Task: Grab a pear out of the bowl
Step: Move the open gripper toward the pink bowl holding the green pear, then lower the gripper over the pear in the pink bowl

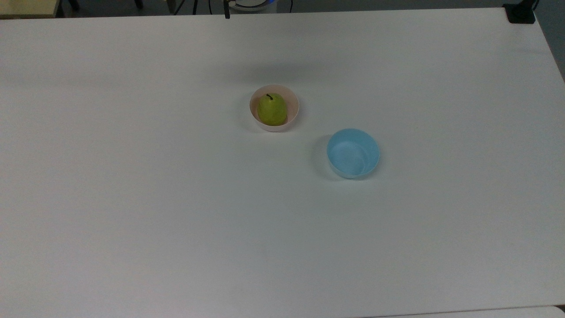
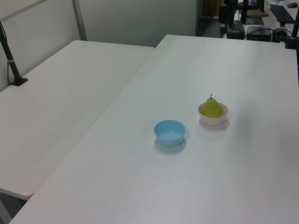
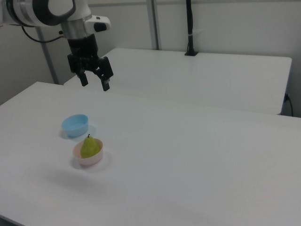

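The white table [image 1: 132, 198] carried two bowls set near each other. The gripper [image 3: 94, 81] hung high above the table with its fingers spread wide and holding nothing. The light blue bowl [image 1: 353, 153] stood empty. The bowl [image 1: 274, 108] held the pear [image 1: 272, 110], standing upright.

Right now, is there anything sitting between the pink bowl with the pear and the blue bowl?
No. In the top view, bare white table separates the pink bowl, holding the pear, from the blue bowl.
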{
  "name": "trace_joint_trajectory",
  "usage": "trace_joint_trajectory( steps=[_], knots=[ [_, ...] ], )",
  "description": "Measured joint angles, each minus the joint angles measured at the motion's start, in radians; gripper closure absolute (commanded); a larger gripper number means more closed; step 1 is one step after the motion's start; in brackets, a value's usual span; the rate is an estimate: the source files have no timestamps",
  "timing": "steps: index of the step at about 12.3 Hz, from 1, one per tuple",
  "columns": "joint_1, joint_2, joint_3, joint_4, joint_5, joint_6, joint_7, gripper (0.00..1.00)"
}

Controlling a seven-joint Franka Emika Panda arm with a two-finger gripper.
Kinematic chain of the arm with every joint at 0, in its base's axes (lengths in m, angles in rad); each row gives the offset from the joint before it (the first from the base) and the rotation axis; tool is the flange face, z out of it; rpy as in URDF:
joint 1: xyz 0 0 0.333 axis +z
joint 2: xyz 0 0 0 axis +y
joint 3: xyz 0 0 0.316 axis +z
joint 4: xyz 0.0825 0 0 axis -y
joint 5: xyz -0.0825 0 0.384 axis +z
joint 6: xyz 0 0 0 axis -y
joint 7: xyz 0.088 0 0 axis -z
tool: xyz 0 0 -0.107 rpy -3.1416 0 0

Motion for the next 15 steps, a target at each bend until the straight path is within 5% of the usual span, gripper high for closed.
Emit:
trace_joint_trajectory(
  steps=[9,15],
  knots=[
    [0.065,0.011,0.025,-0.044,0.0,0.0,-0.089,0.0],
    [0.149,0.05,0.03,-0.226,0.0,0.147,-0.122,0.0]
  ],
)
